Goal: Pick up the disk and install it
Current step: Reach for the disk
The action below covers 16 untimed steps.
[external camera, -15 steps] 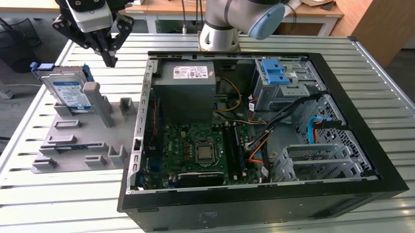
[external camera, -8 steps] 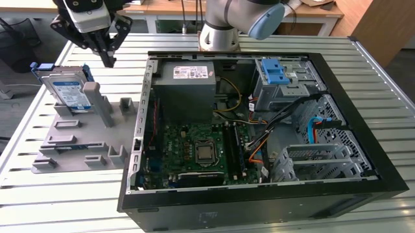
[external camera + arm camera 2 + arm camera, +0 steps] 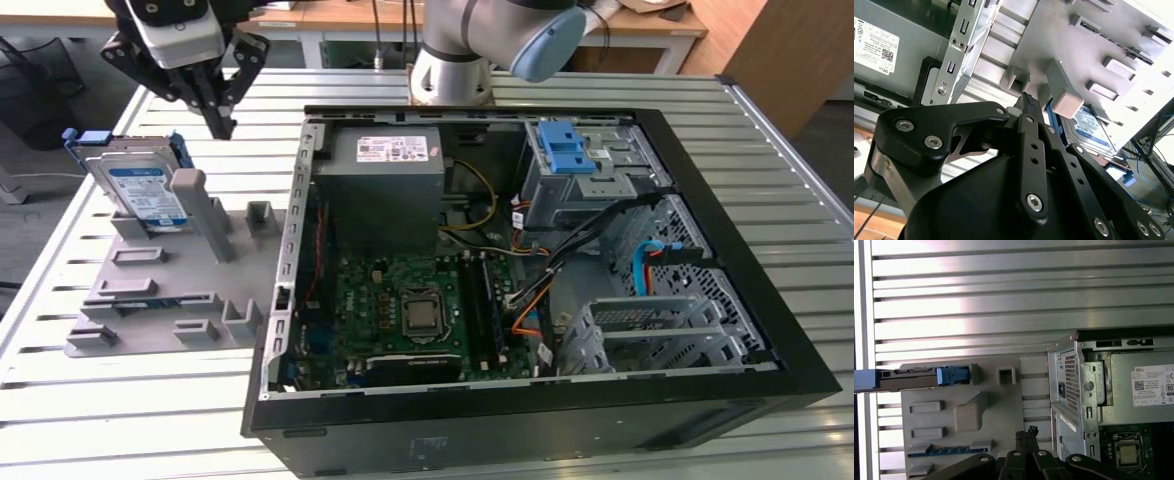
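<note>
As the exterior view shows, the gripper (image 3: 220, 127) hangs above the slatted metal table (image 3: 120, 420) with its black fingers drawn together on nothing. The disk (image 3: 142, 190) stands on edge in a slot of the grey moulded fixture plate (image 3: 154, 300). It is lower than the fingertips and toward the exterior view's left of them, near but apart. The open computer case (image 3: 747, 210) lies on the gripper's other side. The disk's top edge runs roughly across this view, and its broad labelled face is turned to the camera, tilted slightly back. It has a silver-grey metal body, a white-and-blue label and a blue plastic carrier frame. Inside the case, a blue latch (image 3: 571, 150) sits atop the grey sheet-metal drive bay (image 3: 594, 190).

Second wrist view: matte black linkage fingers meet at the ridged tip of the gripper (image 3: 1028, 100). Beyond it is a rounded grey post (image 3: 1066, 95) of the fixture plate, and behind that the disk (image 3: 1094, 131), partly hidden.

First wrist view: the disk (image 3: 904, 380) appears edge-on as a long thin strip ending in a blue carrier tab (image 3: 954, 375). The gripper (image 3: 1026, 432) lies across the fixture plate (image 3: 1004, 405) from it, clearly apart, beside the perforated case corner (image 3: 1070, 375)
</note>
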Available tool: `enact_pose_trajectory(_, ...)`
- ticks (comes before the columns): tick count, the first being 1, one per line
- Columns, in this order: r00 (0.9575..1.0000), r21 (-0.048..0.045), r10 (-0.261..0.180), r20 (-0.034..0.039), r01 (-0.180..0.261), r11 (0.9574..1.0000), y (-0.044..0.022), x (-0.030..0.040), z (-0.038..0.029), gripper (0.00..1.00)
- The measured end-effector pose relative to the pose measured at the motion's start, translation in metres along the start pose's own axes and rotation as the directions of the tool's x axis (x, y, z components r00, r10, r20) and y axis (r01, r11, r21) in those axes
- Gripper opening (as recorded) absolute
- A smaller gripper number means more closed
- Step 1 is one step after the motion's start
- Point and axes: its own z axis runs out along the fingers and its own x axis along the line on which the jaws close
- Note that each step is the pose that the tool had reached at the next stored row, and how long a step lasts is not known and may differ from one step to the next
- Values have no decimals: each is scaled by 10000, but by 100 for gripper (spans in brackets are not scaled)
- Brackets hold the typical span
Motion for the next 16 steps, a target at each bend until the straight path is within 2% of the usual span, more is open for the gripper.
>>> enact_pose_trajectory(16, 10000, 2, 1, -22, -1, 10000, -3, 34, 17, 11)
